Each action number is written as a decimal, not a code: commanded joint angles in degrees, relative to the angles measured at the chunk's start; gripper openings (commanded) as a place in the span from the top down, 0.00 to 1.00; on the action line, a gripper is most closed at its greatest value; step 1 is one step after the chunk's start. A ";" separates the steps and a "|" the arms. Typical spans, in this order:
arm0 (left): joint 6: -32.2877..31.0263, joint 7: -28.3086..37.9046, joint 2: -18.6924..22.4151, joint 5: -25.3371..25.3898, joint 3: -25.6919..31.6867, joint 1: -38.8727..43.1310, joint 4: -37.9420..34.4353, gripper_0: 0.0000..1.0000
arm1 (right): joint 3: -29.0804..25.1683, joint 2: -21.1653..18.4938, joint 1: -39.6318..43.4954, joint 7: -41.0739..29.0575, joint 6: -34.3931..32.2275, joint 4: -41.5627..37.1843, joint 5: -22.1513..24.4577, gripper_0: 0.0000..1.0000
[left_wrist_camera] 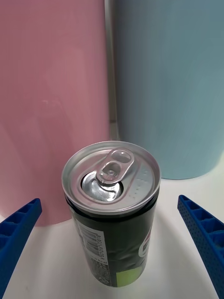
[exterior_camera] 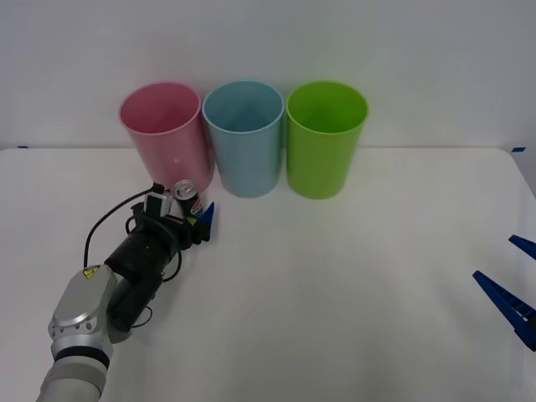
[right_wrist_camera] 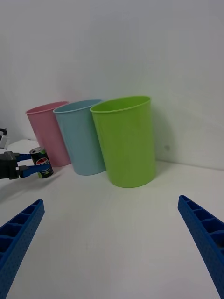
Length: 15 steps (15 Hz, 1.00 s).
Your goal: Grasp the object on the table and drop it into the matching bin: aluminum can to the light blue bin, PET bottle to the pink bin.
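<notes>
The aluminum can [exterior_camera: 188, 199], small and black with a silver top, stands upright on the white table [exterior_camera: 335, 293] just in front of the pink bin [exterior_camera: 163, 134] and near the light blue bin [exterior_camera: 244, 138]. My left gripper [exterior_camera: 191, 213] is open around it. In the left wrist view the can [left_wrist_camera: 112, 210] sits between the two blue fingers [left_wrist_camera: 18, 229], with a gap on each side. The right wrist view shows the can [right_wrist_camera: 41, 162] beside the pink bin [right_wrist_camera: 46, 133] and the light blue bin [right_wrist_camera: 79, 135]. My right gripper [exterior_camera: 494, 258] rests open at the table's right edge.
A lime green bin [exterior_camera: 325, 138] stands right of the light blue one, the three bins touching in a row at the back. A white wall rises behind them. The table's middle and front are bare white surface.
</notes>
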 commanded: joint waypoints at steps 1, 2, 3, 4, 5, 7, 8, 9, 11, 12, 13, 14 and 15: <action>-0.01 -0.26 -0.02 -0.25 0.06 0.00 -0.04 0.57 | 0.00 0.00 0.00 0.00 0.00 0.00 0.00 0.00; -0.01 -0.44 -0.02 -0.43 0.06 0.00 0.05 0.82 | 0.00 0.00 0.00 0.00 0.00 0.00 0.00 0.00; -0.01 -0.53 -0.02 -0.43 0.06 0.00 -0.04 0.94 | 0.00 0.00 0.00 0.00 0.00 0.00 0.00 0.00; 0.16 -0.61 -0.02 -0.43 -0.03 0.00 0.05 1.00 | 0.00 0.00 0.00 0.00 0.00 0.00 0.00 0.00; 0.34 -0.61 -0.02 -0.52 -0.11 0.00 0.05 1.00 | 0.00 0.00 0.00 0.00 0.00 0.00 0.00 0.00; 0.34 -0.70 -0.02 -0.43 -0.20 0.00 0.40 1.00 | 0.00 0.00 0.00 0.00 0.00 0.00 0.00 0.00; 0.25 -0.70 -0.02 -0.34 -0.29 0.00 0.40 1.00 | 0.00 0.00 0.00 0.00 0.00 0.00 0.00 0.00; 0.25 -0.70 -0.02 -0.34 -0.38 0.00 0.40 1.00 | 0.00 0.00 0.00 0.00 0.00 0.00 0.00 0.00; 0.25 -0.53 -0.02 -0.17 -0.47 0.00 0.40 1.00 | 0.00 0.00 0.00 0.00 0.00 0.00 0.00 0.00; -0.10 -0.53 0.07 0.01 -0.47 0.09 0.40 1.00 | 0.00 0.00 0.00 0.00 0.00 0.00 0.00 0.00; -0.54 -0.53 0.15 0.27 -0.38 0.09 0.40 1.00 | 0.00 0.00 0.00 0.00 0.00 0.00 0.00 0.00; -1.25 -0.53 0.51 0.89 -0.38 0.36 0.40 1.00 | 0.00 0.00 0.00 0.00 0.00 0.00 0.00 0.00; -2.65 -0.53 1.56 1.77 -0.29 0.88 0.23 1.00 | 0.00 0.00 0.00 0.00 0.00 0.00 0.00 0.00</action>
